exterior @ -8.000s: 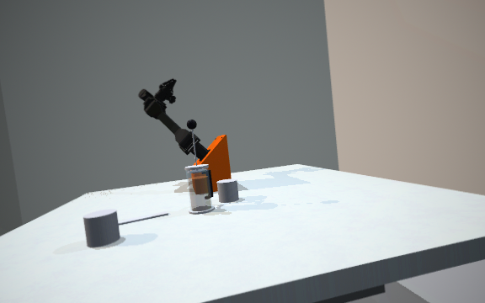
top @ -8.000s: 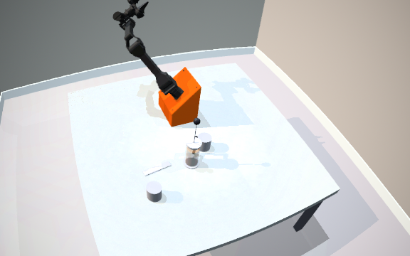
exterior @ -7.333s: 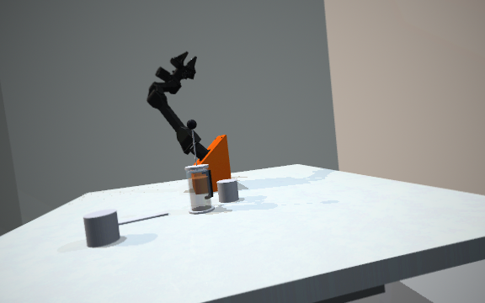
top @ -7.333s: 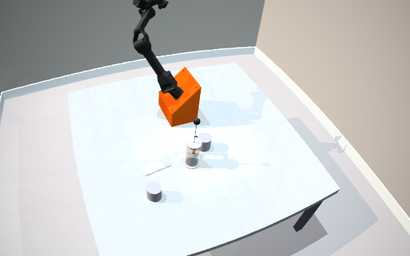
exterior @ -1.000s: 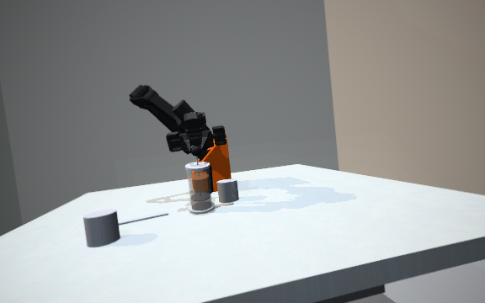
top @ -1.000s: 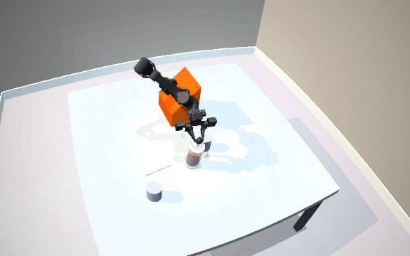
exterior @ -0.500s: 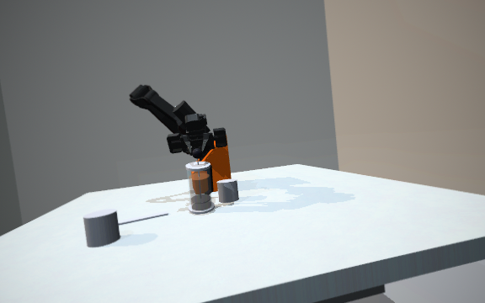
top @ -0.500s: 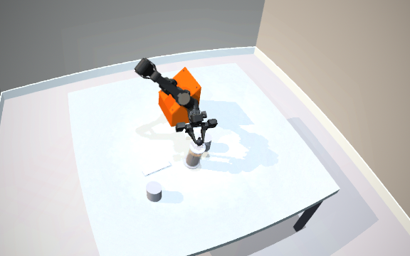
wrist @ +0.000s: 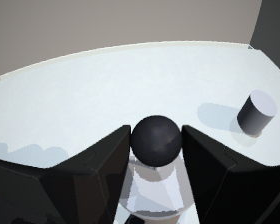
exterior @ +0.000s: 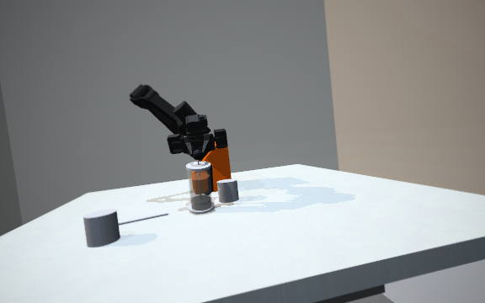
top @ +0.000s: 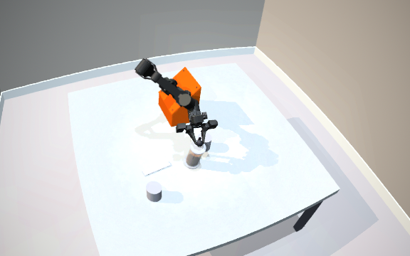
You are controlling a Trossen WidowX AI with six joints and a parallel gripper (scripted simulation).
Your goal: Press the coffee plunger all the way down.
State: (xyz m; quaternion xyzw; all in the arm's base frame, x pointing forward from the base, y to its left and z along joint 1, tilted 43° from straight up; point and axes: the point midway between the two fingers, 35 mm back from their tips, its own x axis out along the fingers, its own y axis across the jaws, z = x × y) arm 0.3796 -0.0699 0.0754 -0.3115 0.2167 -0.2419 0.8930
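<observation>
One tool (wrist: 156, 145) gripping plunger knob (wrist: 156, 139); two grey cylinders (exterior: 101, 227)

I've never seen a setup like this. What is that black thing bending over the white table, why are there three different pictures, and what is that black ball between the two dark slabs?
The black thing is a robot arm mounted on an orange base. At its end is a gripper with two fingers that pinch things.

The three pictures show the same moment from three cameras: one looks down from high above, one looks across the table from the side, and one sits on the arm's wrist, looking past the fingers.

The black ball is the plunger knob of a glass coffee press, which stands upright. The fingers are closed on that knob from both sides.

Also on the table are two grey cylinders, one just beside the press and one nearer the side camera, plus a thin flat strip.
</observation>
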